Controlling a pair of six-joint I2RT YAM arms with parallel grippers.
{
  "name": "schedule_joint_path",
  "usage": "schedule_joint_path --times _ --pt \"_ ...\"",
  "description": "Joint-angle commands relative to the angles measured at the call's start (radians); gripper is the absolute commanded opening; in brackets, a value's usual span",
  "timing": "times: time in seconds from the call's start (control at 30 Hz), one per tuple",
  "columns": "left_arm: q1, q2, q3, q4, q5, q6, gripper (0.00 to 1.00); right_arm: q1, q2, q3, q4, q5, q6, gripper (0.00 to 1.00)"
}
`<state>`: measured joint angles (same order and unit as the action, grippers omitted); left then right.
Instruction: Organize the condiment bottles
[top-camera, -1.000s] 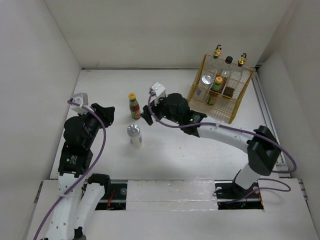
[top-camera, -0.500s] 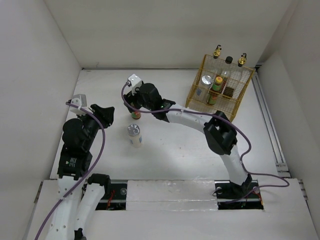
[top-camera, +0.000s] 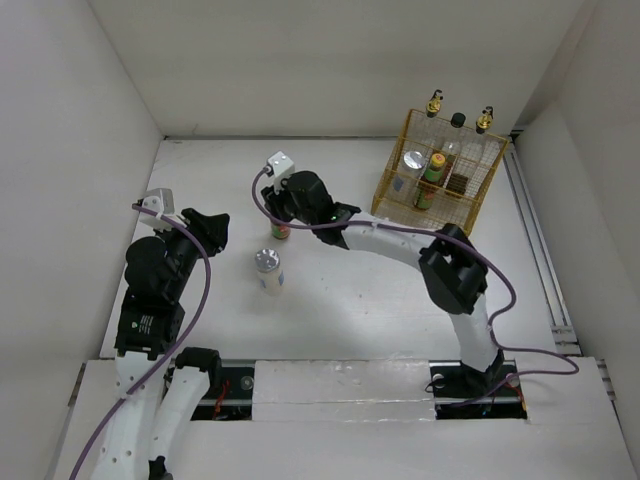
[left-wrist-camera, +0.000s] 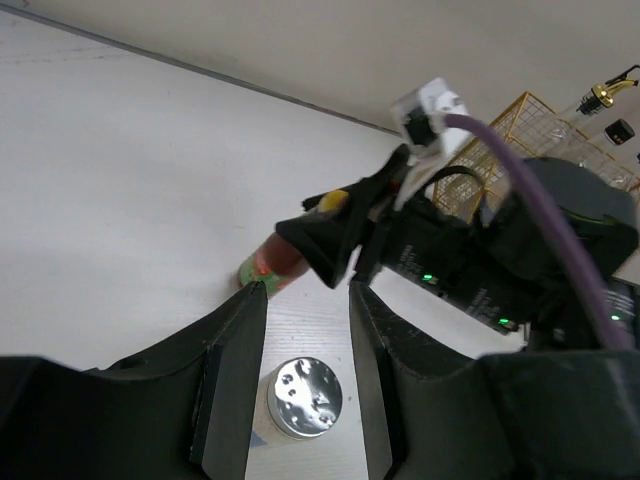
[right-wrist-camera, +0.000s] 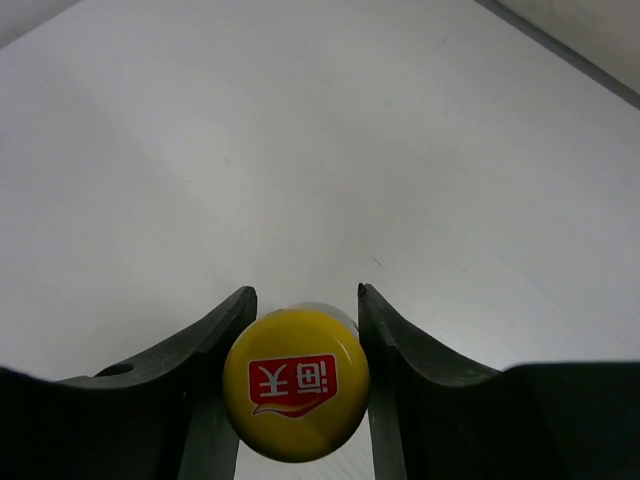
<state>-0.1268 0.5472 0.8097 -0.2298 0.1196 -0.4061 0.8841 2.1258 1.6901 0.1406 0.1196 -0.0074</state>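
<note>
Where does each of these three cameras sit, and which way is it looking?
Top external: fixed above and behind, looking down on the table; left arm and right arm show.
Left wrist: on the left arm, facing the red-sauce bottle and white shaker; its open jaws show below.
Right wrist: looks down on that bottle's yellow cap, between its jaws.
All three views share the red-sauce bottle.

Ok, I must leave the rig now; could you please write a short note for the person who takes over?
Left gripper: open, empty, high up, to the left of the white shaker standing on the table.
Right gripper: shut, it seems, on the yellow cap of a red-sauce bottle.
Done: the yellow wire basket holds two gold-topped bottles, a black-capped jar, a second red-sauce bottle and a second shaker.
Left: probably bring the gripped bottle and the white shaker there.
</note>
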Motion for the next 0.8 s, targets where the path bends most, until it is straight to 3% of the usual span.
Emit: schedule_joint_path --times 0.0,0.37,0.77 --pt "0.006 0.003 -0.007 0.029 0.009 0.0 0.34 -0.005 -0.28 -0.042 0.183 0.04 -0.002 0.0" --pt "0.006 0.01 -0.007 0.038 0.04 0.0 0.36 -0.221 -0.736 -0.409 0.109 0.04 -0.002 0.0" --pt "0.006 0.031 -0.007 0.049 0.041 0.0 0.47 -0.519 -0.788 -0.443 0.063 -0.028 -0.011 0.0"
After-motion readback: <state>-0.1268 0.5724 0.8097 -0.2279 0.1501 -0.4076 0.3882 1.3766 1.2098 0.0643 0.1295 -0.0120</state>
